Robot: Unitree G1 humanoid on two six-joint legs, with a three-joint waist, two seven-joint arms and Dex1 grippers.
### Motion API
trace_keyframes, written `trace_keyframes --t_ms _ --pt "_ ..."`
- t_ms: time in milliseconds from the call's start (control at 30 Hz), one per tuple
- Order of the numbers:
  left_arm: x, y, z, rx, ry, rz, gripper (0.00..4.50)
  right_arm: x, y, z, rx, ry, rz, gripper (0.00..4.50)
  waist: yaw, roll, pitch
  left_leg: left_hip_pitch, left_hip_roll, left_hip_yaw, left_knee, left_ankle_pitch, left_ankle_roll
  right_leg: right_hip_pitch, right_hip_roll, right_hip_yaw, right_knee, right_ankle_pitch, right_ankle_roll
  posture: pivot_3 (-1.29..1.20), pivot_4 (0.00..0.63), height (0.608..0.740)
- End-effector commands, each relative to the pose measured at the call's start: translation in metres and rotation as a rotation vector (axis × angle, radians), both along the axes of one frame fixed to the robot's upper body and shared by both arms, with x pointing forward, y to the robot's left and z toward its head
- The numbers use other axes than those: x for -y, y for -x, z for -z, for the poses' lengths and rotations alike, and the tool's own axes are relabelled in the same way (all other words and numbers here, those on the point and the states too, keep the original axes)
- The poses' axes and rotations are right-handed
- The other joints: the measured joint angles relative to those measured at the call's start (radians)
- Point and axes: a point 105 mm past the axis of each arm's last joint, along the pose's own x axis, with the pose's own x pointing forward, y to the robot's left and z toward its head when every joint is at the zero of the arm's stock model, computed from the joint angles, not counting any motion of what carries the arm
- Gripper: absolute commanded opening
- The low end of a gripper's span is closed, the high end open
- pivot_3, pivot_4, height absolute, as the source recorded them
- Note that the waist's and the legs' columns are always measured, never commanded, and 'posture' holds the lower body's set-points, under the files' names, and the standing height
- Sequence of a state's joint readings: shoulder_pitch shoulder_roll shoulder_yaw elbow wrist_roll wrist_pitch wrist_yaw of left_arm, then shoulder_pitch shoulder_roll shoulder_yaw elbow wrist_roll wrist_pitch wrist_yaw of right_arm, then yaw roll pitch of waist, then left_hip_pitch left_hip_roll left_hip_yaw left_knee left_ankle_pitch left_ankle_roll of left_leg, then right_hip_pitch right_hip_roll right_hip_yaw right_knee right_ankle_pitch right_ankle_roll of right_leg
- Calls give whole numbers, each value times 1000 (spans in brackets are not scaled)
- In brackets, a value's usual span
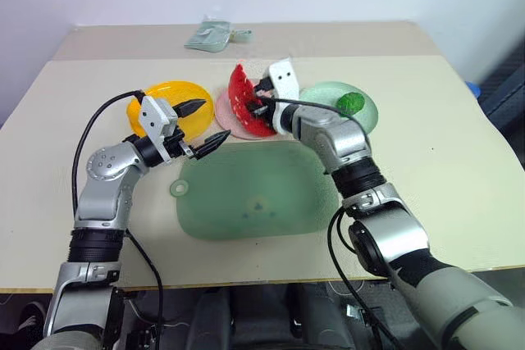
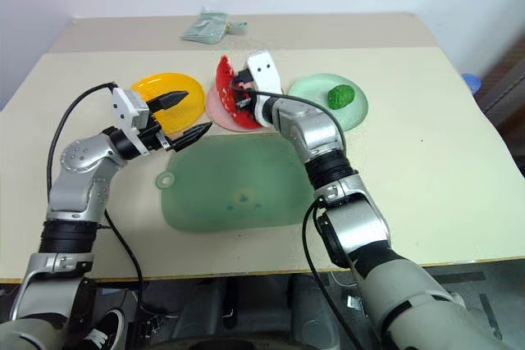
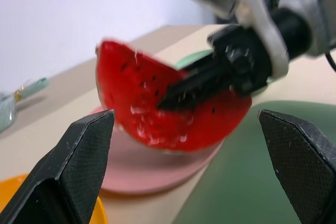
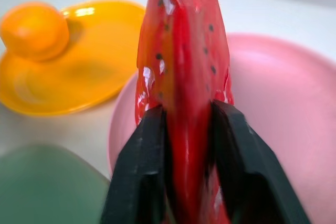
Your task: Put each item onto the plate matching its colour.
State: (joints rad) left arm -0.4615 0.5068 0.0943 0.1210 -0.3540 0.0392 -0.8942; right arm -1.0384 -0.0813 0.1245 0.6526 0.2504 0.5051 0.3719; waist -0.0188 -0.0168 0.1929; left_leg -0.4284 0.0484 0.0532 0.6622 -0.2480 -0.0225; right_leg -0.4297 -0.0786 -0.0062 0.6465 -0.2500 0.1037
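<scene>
My right gripper is shut on the red watermelon wedge, holding it upright on edge over the pink plate. The wedge's lower edge is at or just above the plate; I cannot tell whether it touches. My left gripper stands open and holds nothing, over the near edge of the yellow-orange plate, its fingers pointing at the wedge. The round orange fruit lies on the yellow-orange plate. The bumpy dark green lump rests on the mint green plate.
A pale green cutting mat lies flat in front of the three plates. A small greenish packet sits at the table's far edge. A blue object shows past the table's right edge.
</scene>
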Motion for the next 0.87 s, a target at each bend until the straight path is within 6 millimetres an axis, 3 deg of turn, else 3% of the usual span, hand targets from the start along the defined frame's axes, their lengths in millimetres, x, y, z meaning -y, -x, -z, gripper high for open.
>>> trace_keyframes --t_ms 33,133,267,400,600,733,867 --pt "-8 5 -13 51 1 -16 4500 -13 2 -36 83 -140 -80 2989 -1 0 0 0 0 0 0 0 0 0 0 0 0 0 0 0 150 740" --pt "-13 4 -12 48 2 -20 4500 -4 0 -62 157 -195 -55 4388 1 0 0 0 0 0 0 0 0 0 0 0 0 0 0 0 150 740" --pt "-13 4 -10 47 -4 -6 4500 10 11 -90 244 -263 -96 4388 3 0 0 0 0 0 0 0 0 0 0 0 0 0 0 0 150 740" --pt "-15 4 -13 60 -17 25 4500 30 39 -109 366 -284 -190 4388 5 0 0 0 0 0 0 0 0 0 0 0 0 0 0 0 150 740" --pt "-31 21 -15 29 -11 130 4500 66 105 -84 456 -98 -389 4388 5 0 0 0 0 0 0 0 0 1 0 0 -1 0 0 0 150 740" --pt "-41 34 -17 18 -16 156 4500 89 166 -45 248 0 -650 4388 4 0 0 1 0 0 -1 0 0 1 0 0 -2 0 0 0 150 740" --pt "-45 33 -13 34 -40 125 4500 102 178 -40 231 65 -655 4388 2 0 0 3 1 0 0 0 0 2 0 0 -1 0 -1 0 150 740"
